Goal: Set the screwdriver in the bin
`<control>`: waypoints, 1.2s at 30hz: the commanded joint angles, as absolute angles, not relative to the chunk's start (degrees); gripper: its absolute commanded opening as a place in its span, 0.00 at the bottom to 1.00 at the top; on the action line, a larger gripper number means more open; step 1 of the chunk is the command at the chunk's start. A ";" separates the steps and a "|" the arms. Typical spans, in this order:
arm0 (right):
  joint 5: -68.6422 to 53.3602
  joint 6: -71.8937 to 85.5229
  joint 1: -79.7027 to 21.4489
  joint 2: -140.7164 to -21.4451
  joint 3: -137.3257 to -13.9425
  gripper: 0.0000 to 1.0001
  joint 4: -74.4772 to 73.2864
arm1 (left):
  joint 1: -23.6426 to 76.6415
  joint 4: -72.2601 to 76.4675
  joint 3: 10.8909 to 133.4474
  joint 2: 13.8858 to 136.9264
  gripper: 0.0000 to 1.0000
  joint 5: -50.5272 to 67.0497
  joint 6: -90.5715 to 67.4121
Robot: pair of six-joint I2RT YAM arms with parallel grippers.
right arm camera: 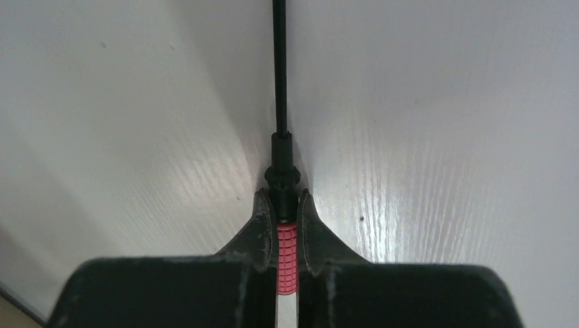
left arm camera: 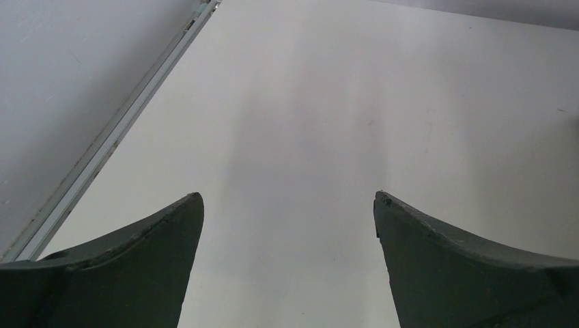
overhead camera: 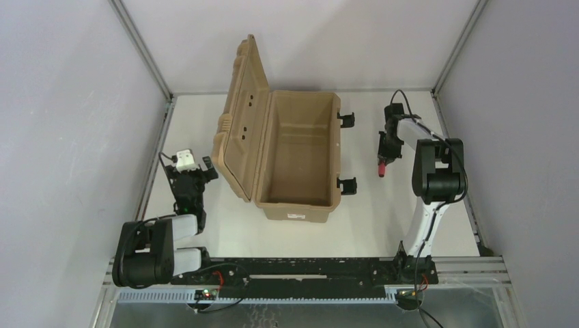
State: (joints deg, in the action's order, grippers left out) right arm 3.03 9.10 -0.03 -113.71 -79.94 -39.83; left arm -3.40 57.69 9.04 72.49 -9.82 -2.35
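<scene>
We open on the overhead view. The bin (overhead camera: 298, 209) sits in the middle of the table (overhead camera: 382, 219), its ribbed lid (overhead camera: 239, 130) swung up and standing along its left side. Its two black latches (overhead camera: 347, 119) hang out from the right long wall.

Over on the right, well clear of those latches, the right gripper (right arm camera: 280, 198) has the screwdriver (right arm camera: 287, 256). From the wrist camera we see both fingers (right arm camera: 256, 232) pressed against the red ribbed handle, one on each side, clamped tight. The black collar sits just past the fingertips, and the thin dark shaft runs straight out ahead of them over the white tabletop.

From above, only a spot of red shows at the end of the gripper, and the shaft is too thin to pick out. So the screwdriver is outside the bin, to its right, level with the stretch between the two latches. We cannot tell from these views whether the tool is touching the table or held just above it.

On the other side, the left gripper (left arm camera: 288, 198) rests near the table's left edge, just beside the raised lid. Its jaws are spread wide apart with nothing but bare table between them, and the metal rail of the left wall (left arm camera: 116, 137) runs past on its left.
</scene>
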 commanded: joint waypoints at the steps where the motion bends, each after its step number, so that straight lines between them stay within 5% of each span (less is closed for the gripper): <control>1: 4.36 8.53 0.26 -106.77 -83.59 0.00 -47.09 | -3.65 60.56 10.94 72.05 1.00 -8.95 -1.23; 11: 6.56 13.97 -5.31 -96.24 -107.58 0.00 -69.39 | -3.60 60.58 10.94 72.13 1.00 -8.90 -1.23; 22: 2.50 26.40 -26.44 -106.18 -142.08 0.00 -78.50 | -3.63 60.64 10.90 72.13 1.00 -8.96 -1.23; 36: -2.58 29.40 -35.27 -117.31 -117.07 0.00 -58.02 | -3.60 60.64 10.90 72.07 1.00 -8.93 -1.22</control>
